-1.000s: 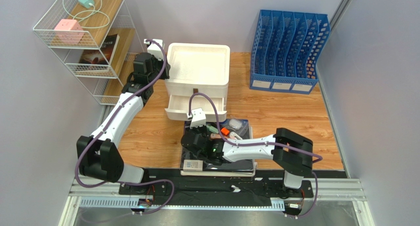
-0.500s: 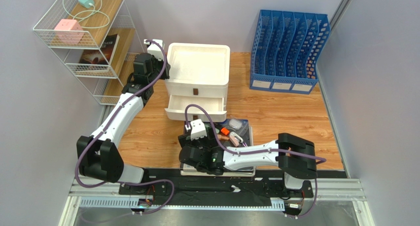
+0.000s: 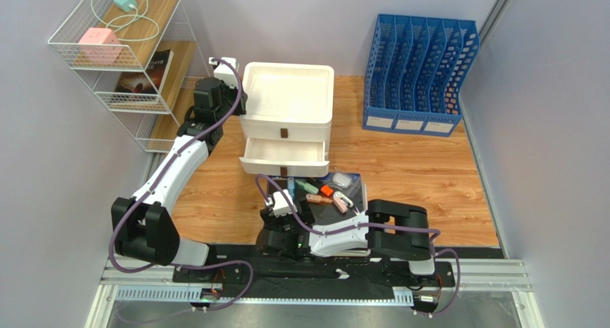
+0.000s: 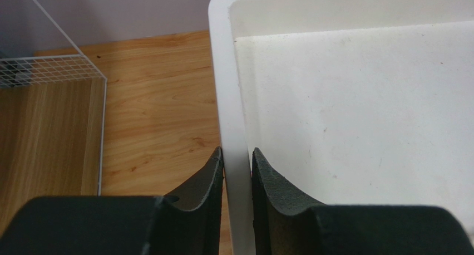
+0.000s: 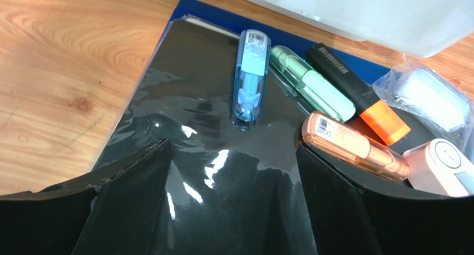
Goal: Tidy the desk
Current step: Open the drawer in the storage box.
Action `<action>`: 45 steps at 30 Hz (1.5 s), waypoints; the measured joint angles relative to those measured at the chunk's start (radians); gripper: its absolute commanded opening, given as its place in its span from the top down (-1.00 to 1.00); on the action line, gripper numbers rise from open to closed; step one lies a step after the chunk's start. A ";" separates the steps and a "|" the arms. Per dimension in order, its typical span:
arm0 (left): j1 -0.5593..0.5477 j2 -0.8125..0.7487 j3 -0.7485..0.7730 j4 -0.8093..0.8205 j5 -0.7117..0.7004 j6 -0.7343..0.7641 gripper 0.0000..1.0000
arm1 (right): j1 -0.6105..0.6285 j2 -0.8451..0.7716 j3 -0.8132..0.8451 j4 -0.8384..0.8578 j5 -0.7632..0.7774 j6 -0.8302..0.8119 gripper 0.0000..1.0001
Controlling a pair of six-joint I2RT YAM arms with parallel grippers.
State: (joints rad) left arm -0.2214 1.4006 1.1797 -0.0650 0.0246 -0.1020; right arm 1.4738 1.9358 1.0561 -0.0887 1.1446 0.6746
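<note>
Left end effector [image 4: 237, 160] pinches drawer unit [image 4: 223, 71] rim; right end effector [image 5: 231, 152] gaping, empty — blue pen [image 5: 250, 77] light, slick, grab mid-barrel.

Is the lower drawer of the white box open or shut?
Open. In the top view the lower drawer sticks out in front of the white drawer unit, and its inside shows.

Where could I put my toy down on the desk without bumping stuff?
The biggest bare wood on the desk is on the right, between the blue file rack and the right arm. A smaller patch lies between the left arm and the black folder. It's crowded on the folder, where pens lie before the white drawer unit.
</note>
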 measured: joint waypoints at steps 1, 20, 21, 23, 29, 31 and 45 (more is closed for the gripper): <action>0.000 0.000 -0.001 0.002 0.000 0.000 0.47 | -0.004 0.001 0.001 0.005 0.003 0.008 -0.78; 0.000 -0.003 -0.010 0.016 0.000 0.001 0.49 | -0.101 -0.007 -0.050 0.158 -0.068 0.096 -0.41; 0.000 -0.003 -0.011 0.016 0.000 0.002 0.49 | -0.101 -0.007 -0.049 0.162 -0.074 0.099 -0.35; 0.000 -0.005 -0.015 0.022 0.000 0.002 0.49 | -0.101 -0.007 -0.048 0.166 -0.084 0.103 -0.31; 0.000 -0.005 -0.017 0.025 0.000 0.003 0.49 | -0.101 0.016 -0.023 0.177 -0.098 0.108 -0.17; 0.000 -0.006 -0.020 0.030 0.001 0.003 0.49 | -0.101 0.023 -0.021 0.181 -0.099 0.109 -0.15; 0.000 -0.008 -0.023 0.034 0.003 0.005 0.49 | -0.101 0.058 -0.019 0.201 -0.043 0.132 0.74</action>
State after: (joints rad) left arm -0.2214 1.3930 1.1564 -0.0311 0.0280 -0.0975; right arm 1.3731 1.9934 1.0370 0.1123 1.1019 0.8066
